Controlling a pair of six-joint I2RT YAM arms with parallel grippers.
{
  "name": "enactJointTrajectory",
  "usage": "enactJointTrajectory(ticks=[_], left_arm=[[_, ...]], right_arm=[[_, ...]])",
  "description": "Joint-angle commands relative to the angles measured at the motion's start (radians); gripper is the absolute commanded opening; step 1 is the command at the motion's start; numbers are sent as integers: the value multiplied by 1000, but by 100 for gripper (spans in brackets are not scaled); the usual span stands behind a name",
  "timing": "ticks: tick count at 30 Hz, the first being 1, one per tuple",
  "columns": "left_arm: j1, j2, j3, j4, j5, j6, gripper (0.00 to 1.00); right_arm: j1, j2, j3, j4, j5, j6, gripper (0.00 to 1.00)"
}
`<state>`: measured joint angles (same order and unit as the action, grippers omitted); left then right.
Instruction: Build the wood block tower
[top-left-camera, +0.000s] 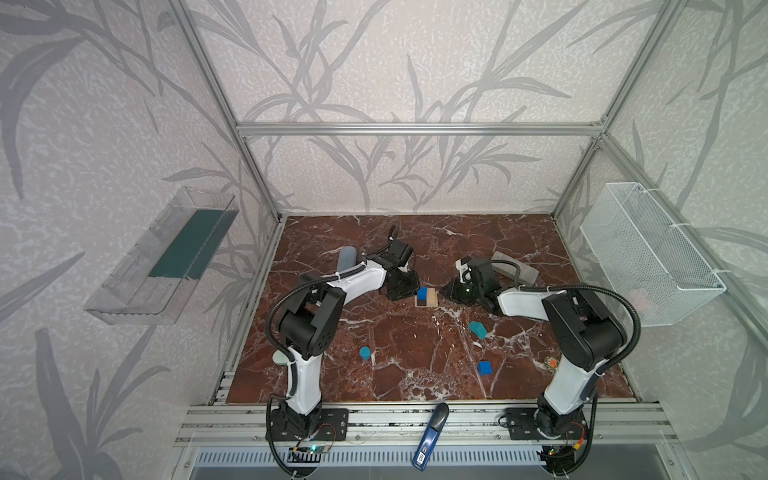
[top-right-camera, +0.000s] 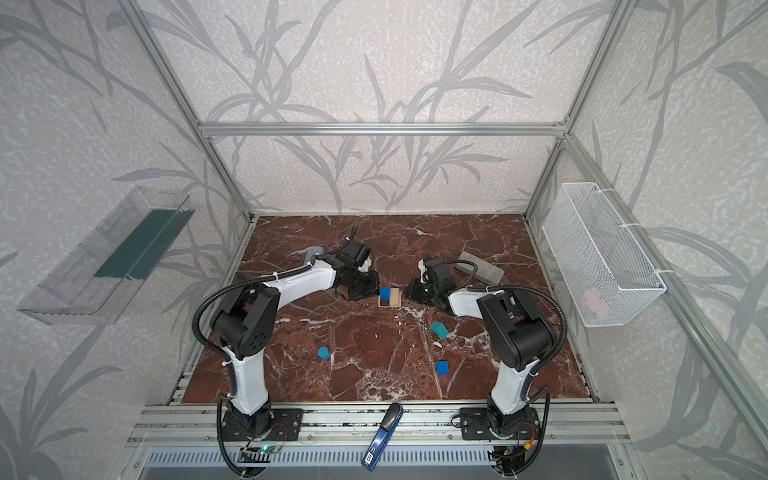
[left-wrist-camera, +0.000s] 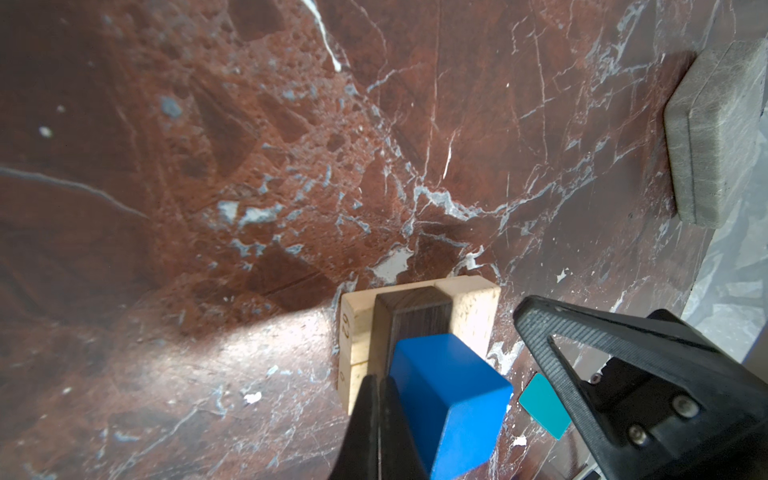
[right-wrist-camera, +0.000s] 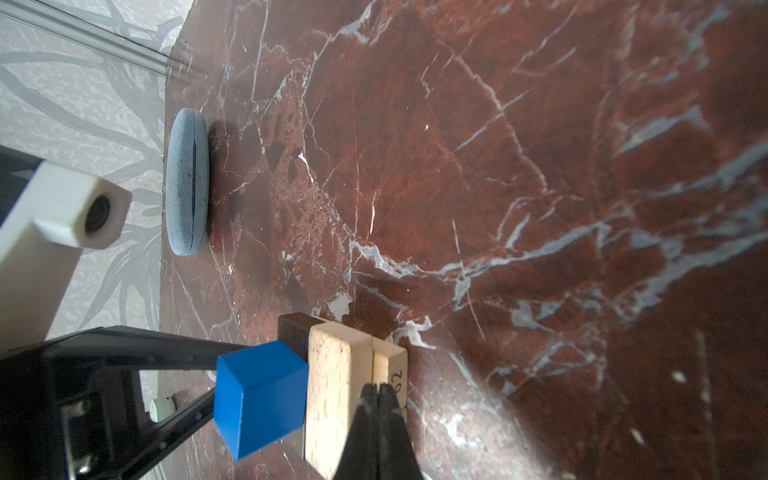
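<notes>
**Top views.** The left gripper (top-left-camera: 412, 292) and right gripper (top-left-camera: 446, 292) sit low over the marble tabletop (top-left-camera: 415, 374). They flank the tower (top-left-camera: 430, 300) near mid-table. The fingers are too small here to judge.
- The tower is a square base of pale and dark wood with one blue cube (top-left-camera: 422, 293) on its left-rear part.
- Loose pieces lie well apart from it. The teal house-shaped piece (top-left-camera: 478, 329) is on its side toward the right arm. The blue cylinder (top-left-camera: 365, 353) stands upright toward the left arm. A second blue cube (top-left-camera: 484, 367) is nearer the front.
- The grey-blue case (top-right-camera: 313, 252) lies behind the left arm and the grey brick (top-right-camera: 482, 267) behind the right.

**Left wrist.** The left gripper's fingers (left-wrist-camera: 365, 428) are pressed together with nothing between them.
- The tips sit just beside the blue cube's near edge, above the rim of the base. Contact cannot be told.
- The cube rests on the dark brown bar (left-wrist-camera: 415, 316), which lies between pale bars (left-wrist-camera: 473, 307). Printed digits show on one pale side face.
- The right gripper's black finger frame stands just beyond the base.

**Right wrist.** The right gripper's fingers (right-wrist-camera: 361, 424) are shut tight and empty.
- The tips hang over a pale bar at the edge of the base. Whether they touch it is unclear.
- The blue cube sits beside that bar, on the dark one.
- The left gripper is just behind the cube.
</notes>
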<state>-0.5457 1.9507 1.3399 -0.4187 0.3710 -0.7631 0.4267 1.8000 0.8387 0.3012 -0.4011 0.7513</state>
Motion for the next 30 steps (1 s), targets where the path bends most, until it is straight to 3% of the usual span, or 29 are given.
enactJointTrajectory(ticks=[1, 30], left_arm=[[-7, -53, -11, -15, -1, -10, 0], [-8, -93, -15, -55, -52, -11, 0]], right_arm=[[5, -18, 10, -16, 4, -10, 0], [20, -72, 15, -48, 13, -19, 0]])
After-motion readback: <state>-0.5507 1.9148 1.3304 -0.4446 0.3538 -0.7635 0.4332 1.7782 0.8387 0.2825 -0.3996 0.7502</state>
